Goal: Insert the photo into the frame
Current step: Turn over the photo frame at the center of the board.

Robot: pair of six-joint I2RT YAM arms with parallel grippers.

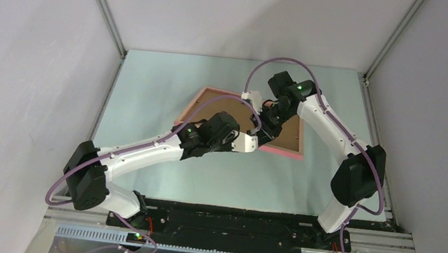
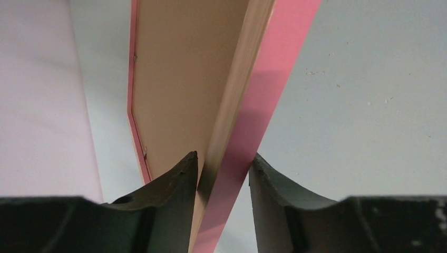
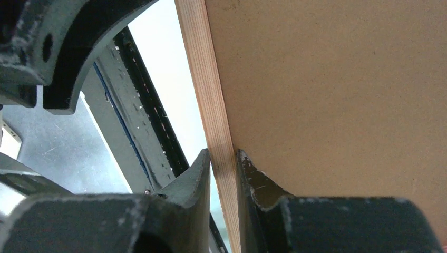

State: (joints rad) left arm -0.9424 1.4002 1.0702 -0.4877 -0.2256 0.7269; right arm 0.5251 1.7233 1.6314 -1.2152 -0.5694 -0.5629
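The salmon-pink frame (image 1: pixel 282 150) lies tilted at the middle of the table, back side up, with the brown backing board (image 1: pixel 226 111) filling it. My right gripper (image 1: pixel 270 120) is shut on the frame's wooden rail (image 3: pixel 208 79), one finger on the backing board (image 3: pixel 327 79). My left gripper (image 1: pixel 255 142) straddles the near rail. In the left wrist view the frame (image 2: pixel 269 79) runs between the fingers of the left gripper (image 2: pixel 224 158). One finger lies against the rail and a slim gap shows at the other. The photo is hidden.
The pale green table (image 1: pixel 162 95) is fenced by white walls with metal posts at the back corners. A dark mounting rail (image 1: pixel 230 224) runs along the near edge. Part of the left arm (image 3: pixel 68 42) hangs close beside my right fingers.
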